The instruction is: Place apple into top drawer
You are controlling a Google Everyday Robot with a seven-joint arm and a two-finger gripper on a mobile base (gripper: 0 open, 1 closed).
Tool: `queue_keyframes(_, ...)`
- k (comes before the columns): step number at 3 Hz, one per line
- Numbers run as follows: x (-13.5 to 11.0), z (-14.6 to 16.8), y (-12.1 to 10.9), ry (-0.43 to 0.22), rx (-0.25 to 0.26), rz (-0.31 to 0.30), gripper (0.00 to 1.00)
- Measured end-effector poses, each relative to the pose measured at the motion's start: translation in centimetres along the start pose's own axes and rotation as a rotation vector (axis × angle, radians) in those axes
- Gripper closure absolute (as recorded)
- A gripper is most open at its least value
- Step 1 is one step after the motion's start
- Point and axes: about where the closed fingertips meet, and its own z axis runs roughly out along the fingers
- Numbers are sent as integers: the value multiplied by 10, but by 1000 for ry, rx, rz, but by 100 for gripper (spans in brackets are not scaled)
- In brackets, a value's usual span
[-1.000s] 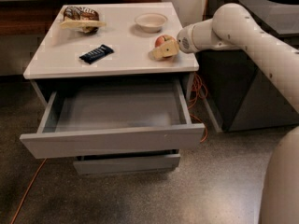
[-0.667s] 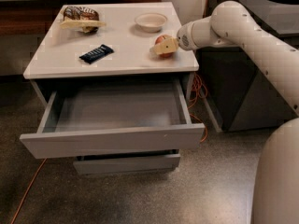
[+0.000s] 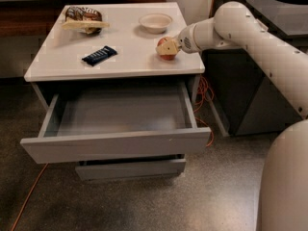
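Pincer closing around the apple on the cabinet top [image 3: 130,57] (near the bowl [image 3: 155,22]); top drawer [image 3: 115,146] stands open.

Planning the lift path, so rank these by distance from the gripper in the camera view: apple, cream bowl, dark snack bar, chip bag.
The gripper is over the right side of the cabinet top.
1. apple: right at the gripper.
2. cream bowl: just behind, toward the back edge.
3. dark snack bar: middle-left of the top.
4. chip bag: back-left corner.
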Motion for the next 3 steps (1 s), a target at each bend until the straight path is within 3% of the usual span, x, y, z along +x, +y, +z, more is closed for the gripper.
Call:
queue_keyframes(1, 1, -7, 22, -18, -40, -12, 85)
queue_keyframes(2, -2, -26, 56, -50, -87, -49, 100)
queue_keyframes(3, 2, -45, 102, -67, -155, -90, 100)
